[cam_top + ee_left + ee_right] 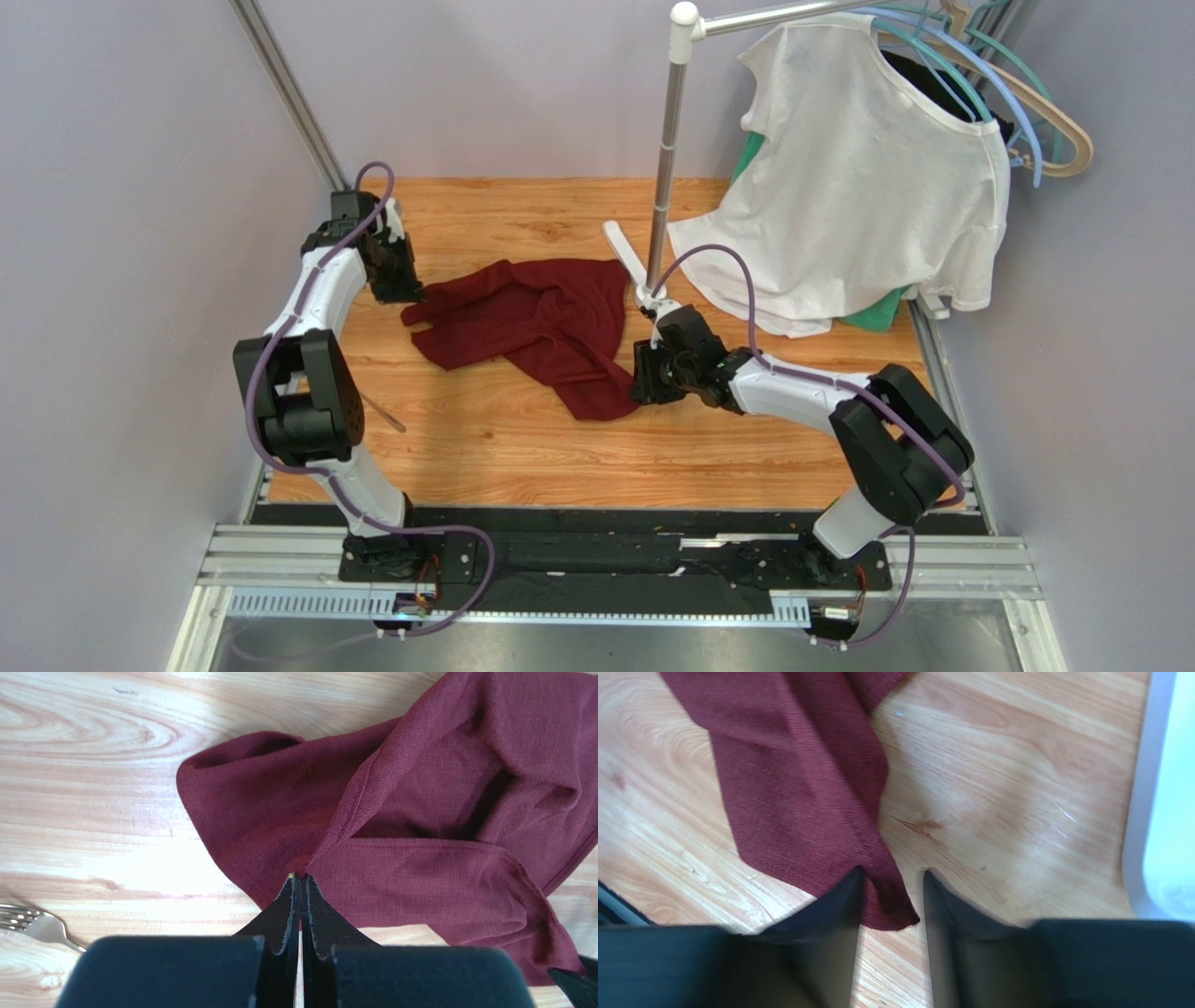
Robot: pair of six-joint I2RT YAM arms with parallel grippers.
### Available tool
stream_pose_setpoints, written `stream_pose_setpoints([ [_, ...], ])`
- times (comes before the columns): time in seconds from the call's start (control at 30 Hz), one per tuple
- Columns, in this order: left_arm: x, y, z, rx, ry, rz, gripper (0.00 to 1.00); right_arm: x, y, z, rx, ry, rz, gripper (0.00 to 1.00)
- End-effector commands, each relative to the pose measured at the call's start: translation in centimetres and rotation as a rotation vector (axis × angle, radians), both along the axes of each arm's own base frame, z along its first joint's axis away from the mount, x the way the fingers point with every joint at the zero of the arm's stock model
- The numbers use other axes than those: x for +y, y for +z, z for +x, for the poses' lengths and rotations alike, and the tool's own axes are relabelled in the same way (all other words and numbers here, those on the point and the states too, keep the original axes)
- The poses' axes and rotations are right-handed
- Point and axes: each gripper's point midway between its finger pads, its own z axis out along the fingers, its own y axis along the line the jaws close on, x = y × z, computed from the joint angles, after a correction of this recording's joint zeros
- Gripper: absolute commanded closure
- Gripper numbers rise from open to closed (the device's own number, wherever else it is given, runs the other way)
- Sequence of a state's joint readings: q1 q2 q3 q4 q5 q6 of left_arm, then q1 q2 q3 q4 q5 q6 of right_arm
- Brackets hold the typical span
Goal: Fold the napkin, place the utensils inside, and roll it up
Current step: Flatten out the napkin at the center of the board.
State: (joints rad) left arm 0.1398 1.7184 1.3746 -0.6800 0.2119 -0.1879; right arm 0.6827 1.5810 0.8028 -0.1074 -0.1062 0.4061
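Maroon napkin (pixel 540 325) crumpled in soft folds on the middle of the pale wood-grain surface (pixel 561 462), between the two arms. Plain cloth with a fine, visible weave, rounded creases and a narrow hemmed edge. One long fold running across it in the left wrist view.

Left end effector (pixel 300 878) at the napkin's left edge. Black tapered fingers pressed tight together, pinching the cloth at the spot where its creases converge.

Right end effector (pixel 892 882) at the napkin's near right corner. Smooth black fingers parted, with the pointed corner of cloth lying flat on the wood between them, touching one finger, not clamped.

Off to the left of the left fingers, a shiny metal fork (pixel 35 925), flat on the wood, only the tines and neck in frame, apart from the cloth.

At the far right, a white T-shirt (pixel 856 182) of soft knit, draped on curved hangers (pixel 1031 112) from a slim grey metal pole (pixel 671 168), near the right arm and well apart from the left.

Along the right margin of the right wrist view, a glossy white edge, too blurred to identify.
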Motion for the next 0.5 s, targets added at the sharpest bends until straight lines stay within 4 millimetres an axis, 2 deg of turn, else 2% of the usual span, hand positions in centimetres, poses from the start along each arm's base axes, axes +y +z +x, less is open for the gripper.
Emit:
stream_pose_setpoints([
  [0.0,0.2,1.9,1.9,-0.045,0.005,-0.001,1.0,2.6,2.6,1.0,-0.072,0.1,0.113,0.74],
  [0.03,0.3,1.8,2.3,-0.046,0.01,0.004,1.0,2.9,2.8,0.7,-0.066,0.117,0.127,0.84],
  [0.07,0.7,2.0,2.6,-0.048,0.02,0.023,1.0,2.9,3.3,0.6,-0.074,0.118,0.135,1.0],
  [0.1,1.1,3.0,3.4,-0.069,0.028,0.035,1.0,2.8,3.7,0.5,-0.08,0.122,0.137,1.0],
  [0.17,2.1,2.7,4.6,-0.056,0.053,0.067,1.0,2.6,4.7,-0.3,-0.094,0.142,0.13,1.0],
  [0.2,2.6,4.1,5.7,-0.08,0.063,0.081,1.0,2.4,6.7,-0.6,-0.15,0.16,0.139,1.0],
  [0.23,3.0,3.0,6.5,-0.053,0.068,0.088,1.0,2.1,7.2,-1.5,-0.166,0.169,0.112,1.0],
  [0.27,3.7,3.1,7.1,-0.045,0.083,0.113,1.0,2.0,8.1,-2.0,-0.193,0.183,0.101,1.0],
  [0.3,4.4,4.7,8.2,-0.067,0.097,0.131,1.0,1.7,10.0,-2.5,-0.255,0.206,0.099,1.0],
  [0.33,4.8,3.2,9.0,-0.029,0.097,0.139,1.0,1.6,10.3,-3.7,-0.265,0.223,0.061,1.0],
  [0.37,5.3,3.3,9.6,-0.025,0.103,0.158,1.0,1.5,10.7,-4.3,-0.28,0.239,0.049,1.0],
  [0.4,5.7,5.3,10.9,-0.064,0.105,0.174,1.0,1.6,11.2,-4.9,-0.296,0.26,0.044,1.0],
  [0.43,6.0,4.2,11.6,-0.043,0.093,0.188,1.0,1.8,11.9,-6.2,-0.311,0.288,0.04,1.0],
  [0.47,6.6,4.5,12.2,-0.052,0.101,0.208,1.0,2.0,12.3,-6.8,-0.322,0.303,0.035,1.0],
])
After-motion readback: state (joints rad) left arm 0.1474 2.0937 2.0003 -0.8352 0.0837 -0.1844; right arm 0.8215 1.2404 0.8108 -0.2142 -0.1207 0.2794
